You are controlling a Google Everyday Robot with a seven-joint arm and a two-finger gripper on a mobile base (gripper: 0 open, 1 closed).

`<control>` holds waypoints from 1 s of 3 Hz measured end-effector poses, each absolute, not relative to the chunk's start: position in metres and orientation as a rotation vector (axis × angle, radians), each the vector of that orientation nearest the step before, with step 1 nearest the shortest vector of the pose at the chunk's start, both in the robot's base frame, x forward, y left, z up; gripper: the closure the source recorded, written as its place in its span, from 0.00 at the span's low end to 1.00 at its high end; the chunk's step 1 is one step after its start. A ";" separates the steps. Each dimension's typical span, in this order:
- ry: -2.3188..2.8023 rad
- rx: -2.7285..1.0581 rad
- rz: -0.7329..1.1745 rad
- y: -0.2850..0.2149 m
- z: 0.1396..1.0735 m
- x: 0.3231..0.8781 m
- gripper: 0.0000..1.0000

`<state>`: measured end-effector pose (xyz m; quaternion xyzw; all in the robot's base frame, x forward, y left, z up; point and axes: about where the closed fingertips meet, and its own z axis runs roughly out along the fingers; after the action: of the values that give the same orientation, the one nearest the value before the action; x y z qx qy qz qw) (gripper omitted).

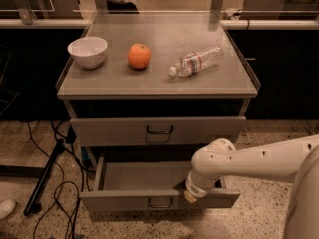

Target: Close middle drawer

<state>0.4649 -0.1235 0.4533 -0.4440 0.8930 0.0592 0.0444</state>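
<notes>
The middle drawer is pulled out below the upper grey drawer. It is wide, shallow and grey, with a small dark loop handle at the centre of its front panel. Its inside looks empty. My gripper is at the end of the white arm, which reaches in from the right. The gripper rests against the top edge of the drawer's front panel, just right of the handle. The lowest drawer is hidden under the open one.
On the cabinet top stand a white bowl, an orange and a plastic bottle lying on its side. Black cables and a stand leg lie on the floor to the left.
</notes>
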 end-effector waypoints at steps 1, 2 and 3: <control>2.706 -1.310 0.163 -0.119 0.466 0.485 1.00; 2.707 -1.309 0.163 -0.119 0.466 0.485 1.00; 2.783 -1.272 0.167 -0.148 0.457 0.459 1.00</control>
<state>0.4590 -0.1479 0.4572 -0.4146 0.9076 0.0543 0.0385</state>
